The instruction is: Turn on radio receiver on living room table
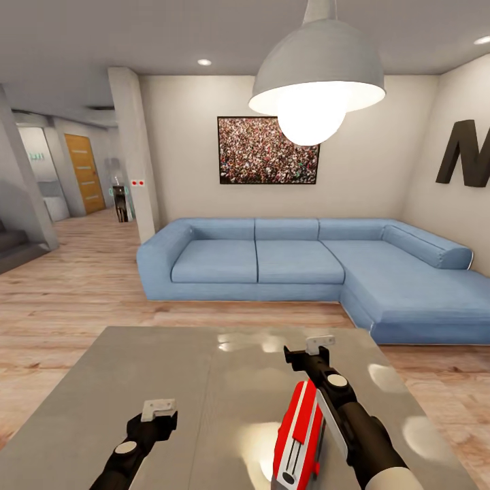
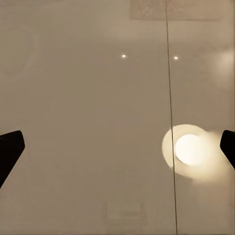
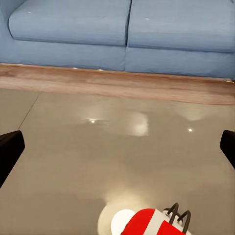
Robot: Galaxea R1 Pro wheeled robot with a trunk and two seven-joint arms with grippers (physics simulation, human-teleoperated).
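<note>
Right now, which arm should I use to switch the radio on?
Right. In the head view the right gripper is just past the radio receiver, whose top shows at its wrist camera's edge. The left gripper hovers over bare table, farther off.

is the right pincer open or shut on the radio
Open. In the right wrist view the right pincer has its fingertips far apart at both edges, and the radio receiver sits on the table, ungripped.

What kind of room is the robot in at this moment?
Most likely a living room: a blue L-shaped sofa, a low grey table, and a framed crowd picture on the wall.
</note>
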